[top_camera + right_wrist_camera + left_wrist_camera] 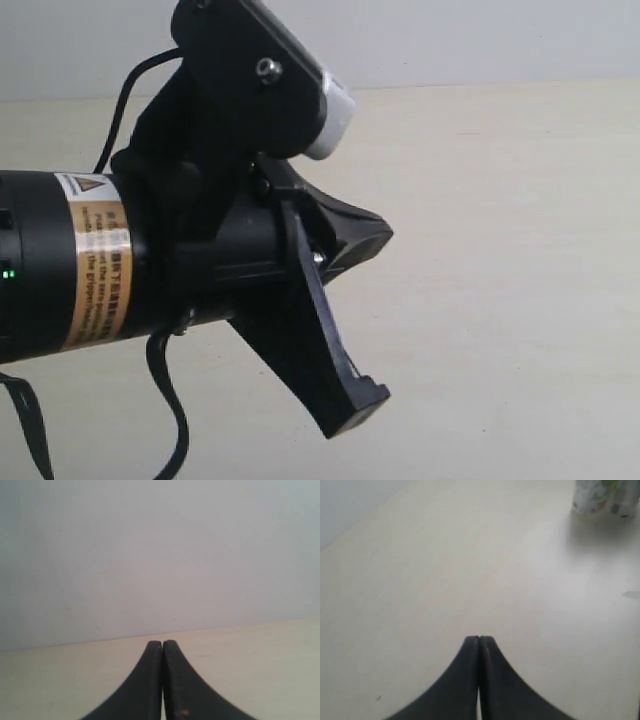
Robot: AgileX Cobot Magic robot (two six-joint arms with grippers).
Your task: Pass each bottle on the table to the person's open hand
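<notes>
The black left pincer (479, 640) is clenching on nothing, its two curved fingers pressing together tip to tip. It is high over the wide pale beige counter (470, 580). Well ahead of it, a white bottle with green and orange print (602, 500) is standing upright on the counter. Only the bottle's lower part is showing, and it is sitting far from the counter edge that runs along the pale grey wall (160, 555).

The black right pincer (162, 642) is likewise clenching empty, fingertips touching. It is pointing level across the counter toward the edge where the beige surface is meeting that wall.

In the exterior view a thick black robot arm with a gold warning label (95, 260) is filling the left side and reaching out above the counter. A white cylindrical part (335, 115) is sitting on the arm's upper bracket. A thin black cable (170, 400) is looping beneath the arm. From this side angle I cannot tell how this arm's fingers are standing.
</notes>
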